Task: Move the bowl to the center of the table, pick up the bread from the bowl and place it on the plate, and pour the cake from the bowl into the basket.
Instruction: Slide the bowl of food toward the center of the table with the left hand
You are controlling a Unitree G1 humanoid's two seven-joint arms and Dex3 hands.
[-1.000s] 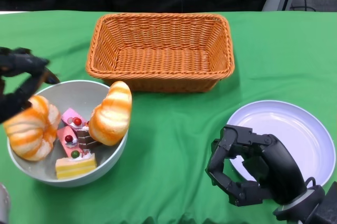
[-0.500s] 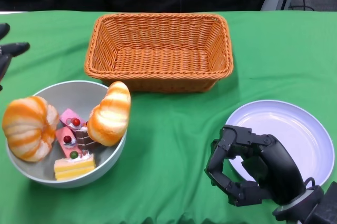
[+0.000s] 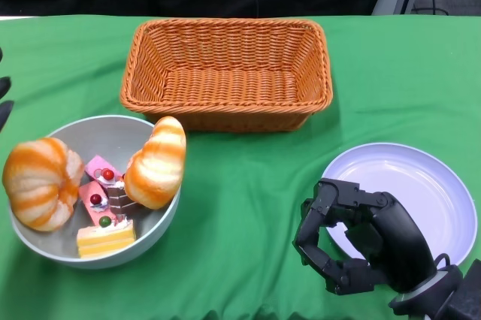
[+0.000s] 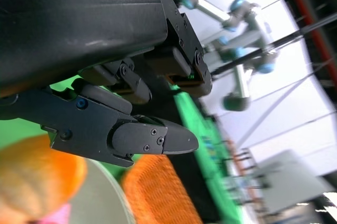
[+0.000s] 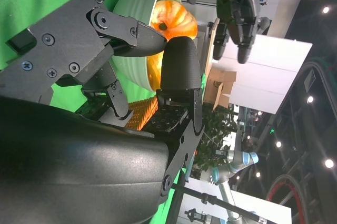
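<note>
The grey bowl [image 3: 113,119] sits at the table's front left. It holds a round orange bread [image 3: 41,183], a long bread [image 3: 158,162] leaning on its right rim, and several small cakes [image 3: 105,207]. My left hand [image 3: 4,102] shows only as fingertips at the picture's left edge, apart from the bowl. The right wrist view shows this left hand [image 5: 237,8] above the bowl [image 5: 134,3] with its fingers spread and empty. My right hand [image 3: 361,241] rests beside the white plate [image 3: 421,185], fingers curved and closed, holding nothing.
The woven orange basket [image 3: 225,24] stands at the back centre, with nothing in it. Green cloth covers the table between bowl, basket and plate. The plate carries nothing.
My left hand has drawn away from the bowl to the left, almost out of the head view. The bowl and right hand have stayed put.
</note>
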